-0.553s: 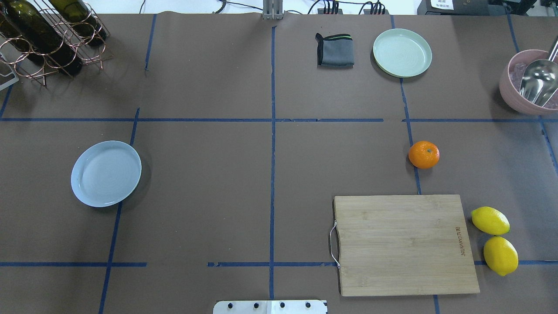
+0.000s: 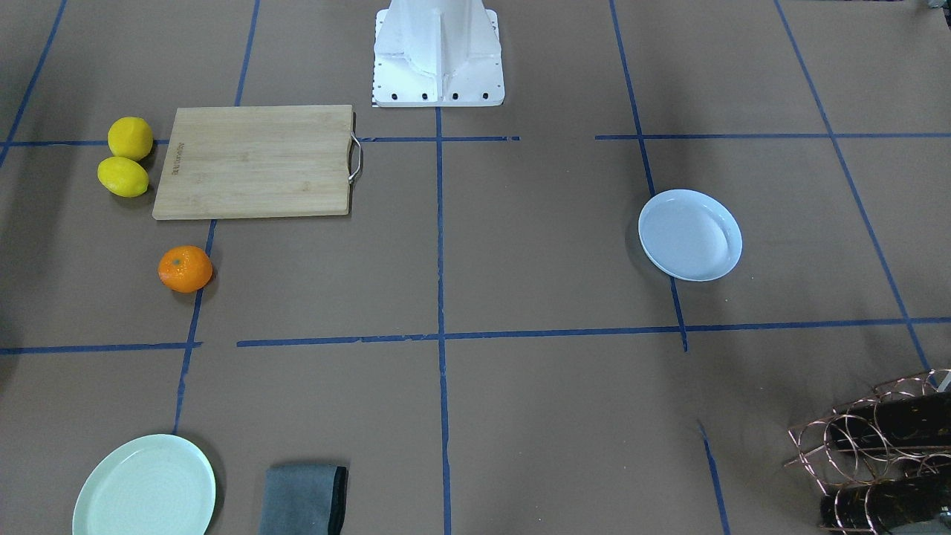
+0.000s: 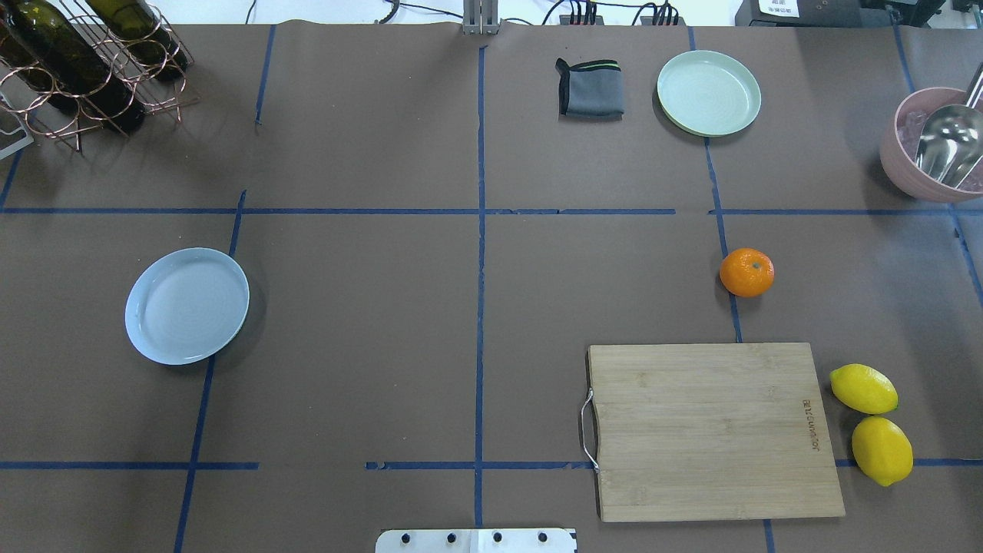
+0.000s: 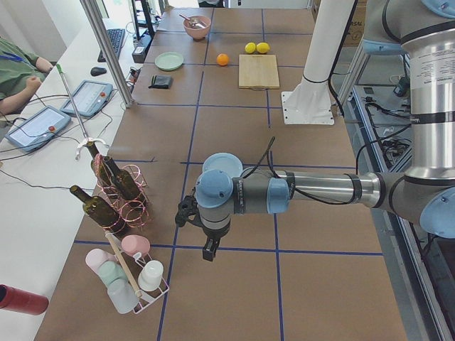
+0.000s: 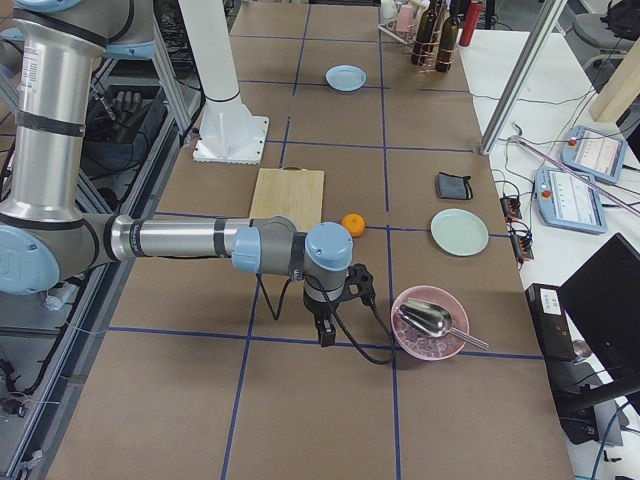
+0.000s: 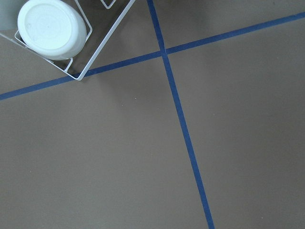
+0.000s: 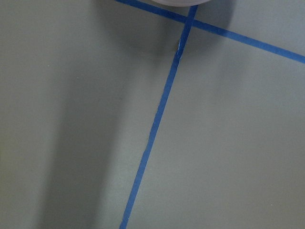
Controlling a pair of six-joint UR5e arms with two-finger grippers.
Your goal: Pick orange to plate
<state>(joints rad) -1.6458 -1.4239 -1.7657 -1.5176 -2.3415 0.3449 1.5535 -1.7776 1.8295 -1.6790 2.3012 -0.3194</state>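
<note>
Not begun — orange on the table, plate holding nothing.
The orange (image 3: 746, 272) sits on the brown table just beyond the cutting board (image 3: 714, 430), well apart from the pale blue plate (image 3: 187, 305) across the centre line. The left gripper (image 4: 208, 254) and right gripper (image 5: 326, 338) hang near opposite table ends, clear of both — whether either claw is wide or narrow cannot be told. Reach, grasp, carry and placement all remain.

Brown paper-covered table (image 3: 345, 346), blue tape grid (image 3: 480, 307); white desk (image 4: 35, 227) alongside.
</note>
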